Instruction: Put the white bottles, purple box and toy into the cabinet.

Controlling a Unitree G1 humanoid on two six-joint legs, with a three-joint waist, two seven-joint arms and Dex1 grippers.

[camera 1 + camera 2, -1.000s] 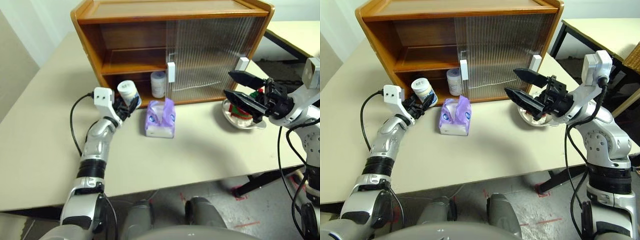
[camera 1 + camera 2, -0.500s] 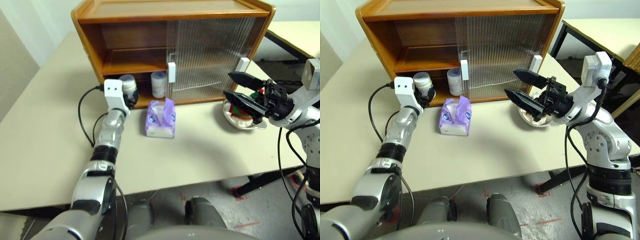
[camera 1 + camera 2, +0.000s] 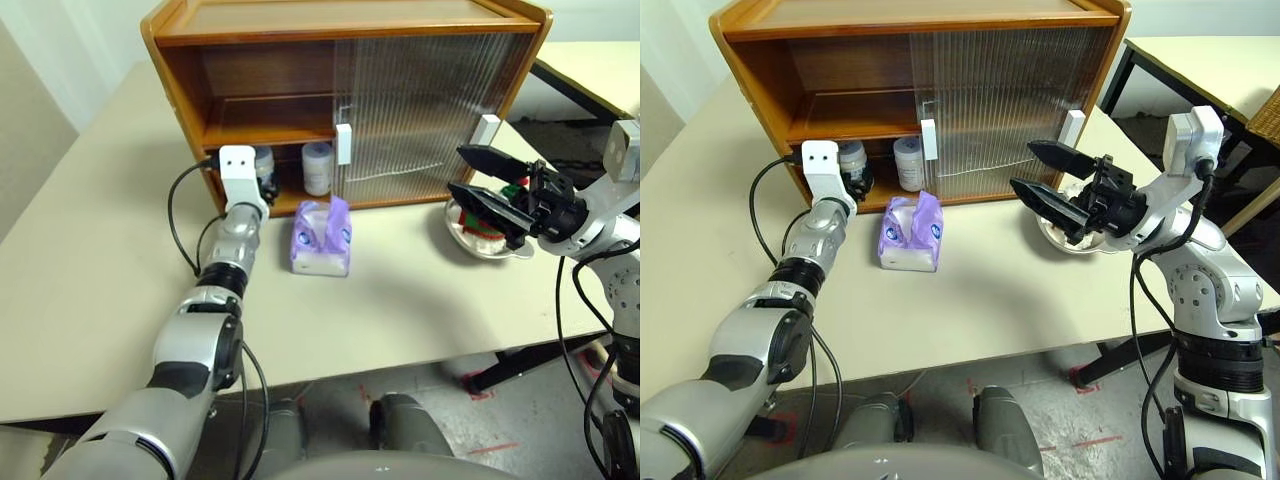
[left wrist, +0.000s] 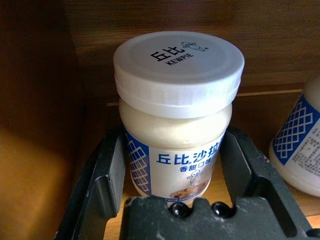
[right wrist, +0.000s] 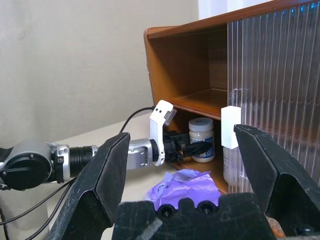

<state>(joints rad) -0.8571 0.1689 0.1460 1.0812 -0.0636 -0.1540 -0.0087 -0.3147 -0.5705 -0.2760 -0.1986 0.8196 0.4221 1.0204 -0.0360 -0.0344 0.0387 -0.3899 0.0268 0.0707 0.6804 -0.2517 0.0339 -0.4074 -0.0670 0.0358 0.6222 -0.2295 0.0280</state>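
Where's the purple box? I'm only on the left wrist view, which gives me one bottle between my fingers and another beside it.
Observer: The purple box sits on the table, just outside the cabinet's open left half.
Operator: And the toy?
Observer: The toy lies in a metal dish by the cabinet's right end, partly hidden by the right gripper.
Operator: Is that gripper busy?
Observer: No, it is open and empty, hovering above the table.

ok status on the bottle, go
Left gripper shut on white bottle inside cabinet bottom shelf. Right gripper open, empty. Nothing in the way.
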